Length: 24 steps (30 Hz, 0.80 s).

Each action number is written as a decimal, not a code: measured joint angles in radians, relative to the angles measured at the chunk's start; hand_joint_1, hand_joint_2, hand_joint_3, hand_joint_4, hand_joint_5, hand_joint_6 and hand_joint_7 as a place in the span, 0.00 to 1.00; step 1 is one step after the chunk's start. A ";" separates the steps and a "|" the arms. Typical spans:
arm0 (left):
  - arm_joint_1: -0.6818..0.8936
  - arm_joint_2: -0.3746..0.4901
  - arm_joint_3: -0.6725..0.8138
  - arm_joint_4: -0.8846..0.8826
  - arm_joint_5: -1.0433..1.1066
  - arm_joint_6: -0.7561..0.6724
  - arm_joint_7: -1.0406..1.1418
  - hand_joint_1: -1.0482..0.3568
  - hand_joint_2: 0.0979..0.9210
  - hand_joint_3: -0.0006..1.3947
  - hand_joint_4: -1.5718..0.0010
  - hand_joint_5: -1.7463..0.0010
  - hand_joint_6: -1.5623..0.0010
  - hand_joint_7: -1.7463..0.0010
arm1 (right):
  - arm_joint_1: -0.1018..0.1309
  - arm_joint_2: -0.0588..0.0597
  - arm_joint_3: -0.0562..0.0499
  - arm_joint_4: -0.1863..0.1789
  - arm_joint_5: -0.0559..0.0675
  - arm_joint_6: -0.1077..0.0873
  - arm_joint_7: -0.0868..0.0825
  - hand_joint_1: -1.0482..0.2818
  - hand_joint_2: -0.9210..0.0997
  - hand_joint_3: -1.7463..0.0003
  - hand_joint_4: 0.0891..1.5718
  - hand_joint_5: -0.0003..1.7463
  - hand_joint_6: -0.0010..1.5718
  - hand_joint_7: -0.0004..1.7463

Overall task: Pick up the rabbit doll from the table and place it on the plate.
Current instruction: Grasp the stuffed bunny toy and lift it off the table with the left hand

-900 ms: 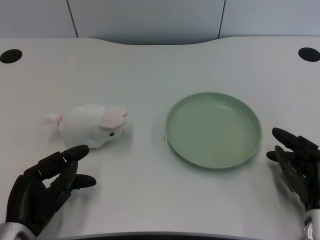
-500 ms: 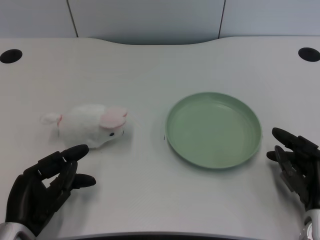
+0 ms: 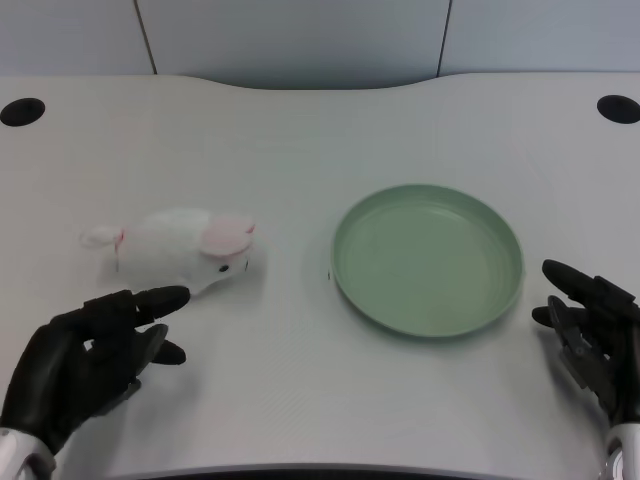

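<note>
Now edging closer, the robot's left hand, fingers spread and holding nothing, reaches toward the rabbit doll, which lies untouched on the white worktop, well left of the green plate.

Left hand wrist cut off by the bottom-left corner. Rabbit doll underside nearest the fingertips hidden; contact between them can't be told.

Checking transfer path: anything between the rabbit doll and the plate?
Nothing: head view shows only bare white table between rabbit doll and green plate.
</note>
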 measured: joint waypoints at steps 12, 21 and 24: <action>-0.295 0.303 -0.122 -0.011 0.369 -0.152 -0.008 0.24 1.00 0.05 0.85 0.42 0.62 1.00 | 0.009 0.010 0.019 -0.014 -0.001 0.002 -0.010 0.55 0.00 0.82 0.37 0.51 0.59 0.01; -0.519 0.429 -0.292 0.093 0.712 -0.149 0.053 0.07 1.00 0.04 0.98 0.92 0.90 1.00 | 0.015 0.024 0.020 -0.020 -0.001 0.000 -0.021 0.55 0.00 0.82 0.36 0.51 0.59 0.01; -0.603 0.435 -0.363 0.160 0.799 -0.121 0.060 0.01 0.99 0.04 1.00 0.99 0.95 1.00 | 0.019 0.023 0.023 -0.027 -0.001 0.000 -0.017 0.54 0.00 0.81 0.36 0.50 0.58 0.00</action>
